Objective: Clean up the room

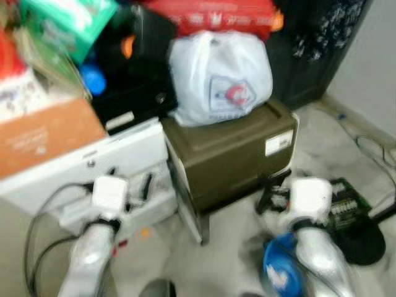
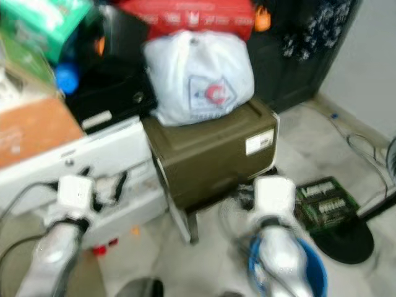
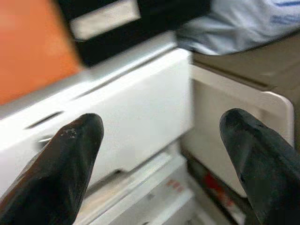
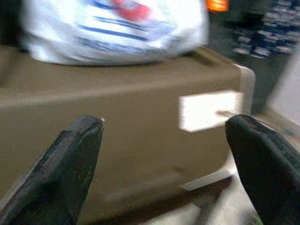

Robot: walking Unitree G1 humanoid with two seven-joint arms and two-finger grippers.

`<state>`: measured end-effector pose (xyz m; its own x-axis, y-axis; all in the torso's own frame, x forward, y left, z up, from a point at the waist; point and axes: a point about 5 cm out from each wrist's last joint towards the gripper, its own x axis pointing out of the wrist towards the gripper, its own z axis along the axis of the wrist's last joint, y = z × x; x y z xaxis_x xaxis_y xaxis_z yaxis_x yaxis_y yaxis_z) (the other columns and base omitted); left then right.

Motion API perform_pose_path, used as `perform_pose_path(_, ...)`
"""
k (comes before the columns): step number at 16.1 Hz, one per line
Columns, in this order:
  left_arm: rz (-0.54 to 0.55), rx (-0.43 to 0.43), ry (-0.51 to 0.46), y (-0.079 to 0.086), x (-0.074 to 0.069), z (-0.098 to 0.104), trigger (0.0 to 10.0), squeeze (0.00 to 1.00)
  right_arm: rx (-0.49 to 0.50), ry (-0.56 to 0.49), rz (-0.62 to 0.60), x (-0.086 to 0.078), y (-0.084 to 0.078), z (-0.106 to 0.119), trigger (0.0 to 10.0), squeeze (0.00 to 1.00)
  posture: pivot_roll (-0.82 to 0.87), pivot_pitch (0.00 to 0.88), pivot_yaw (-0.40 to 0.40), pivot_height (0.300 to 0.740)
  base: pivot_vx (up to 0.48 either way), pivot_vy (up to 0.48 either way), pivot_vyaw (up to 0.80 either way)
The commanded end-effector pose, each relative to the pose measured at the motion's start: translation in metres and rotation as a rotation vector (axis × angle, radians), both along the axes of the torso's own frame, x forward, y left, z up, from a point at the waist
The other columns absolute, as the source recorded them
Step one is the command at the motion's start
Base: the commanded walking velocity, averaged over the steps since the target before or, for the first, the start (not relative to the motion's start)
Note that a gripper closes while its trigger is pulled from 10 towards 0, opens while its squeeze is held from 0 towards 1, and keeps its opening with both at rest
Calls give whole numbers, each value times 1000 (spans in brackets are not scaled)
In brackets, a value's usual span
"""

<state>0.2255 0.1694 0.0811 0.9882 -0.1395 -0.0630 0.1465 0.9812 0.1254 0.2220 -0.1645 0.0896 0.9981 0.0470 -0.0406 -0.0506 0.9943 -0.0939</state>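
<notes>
1. The room looks far from tidy. A white plastic bag point(image 1: 219, 77) sits on top of an olive-brown box point(image 1: 232, 154), with a red package point(image 1: 213, 15) and other dark items piled behind it.
2. To the robot's left of the box stands a white unit point(image 1: 93, 167) carrying an orange-brown carton point(image 1: 43, 136), with a green box point(image 1: 68, 18) and a blue ball point(image 1: 93, 79) stacked further back.
3. On the floor at the robot's right lie a dark green mat with pale lettering, a black round base point(image 2: 346, 241) and loose cables point(image 1: 374, 148); a blue bucket point(image 1: 278, 272) sits just below the right arm.
4. The left gripper point(image 3: 161, 159) faces the white unit, its two fingers spread wide with nothing between them.
5. The right gripper point(image 4: 164, 164) faces the side of the olive-brown box, just under the bag, jaws also wide apart and holding nothing.
6. My judgement: nothing appears put away yet, so the work is at or near its start. The views are blurred, so finer clutter cannot be told.
7. Left to do, as I read it: choose one item, likely the bag or the floor pieces, grasp it and carry it to a proper place.
</notes>
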Motion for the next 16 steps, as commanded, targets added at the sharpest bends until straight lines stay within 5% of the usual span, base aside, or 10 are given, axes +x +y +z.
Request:
perform_pose_path(1, -19, -2, -10, -5, -1, 2, 10000, 0, -20, -2, -11, -1, -6, 1, 10000, 0, -70, 68, 48, 740, 0, 0, 800)
perform_pose_path(16, -28, 47, -31, -9, 9, 6, 10000, 0, -11, -10, 10, 9, -2, 6, 10000, 0, -65, 50, 27, 740, 0, 0, 800)
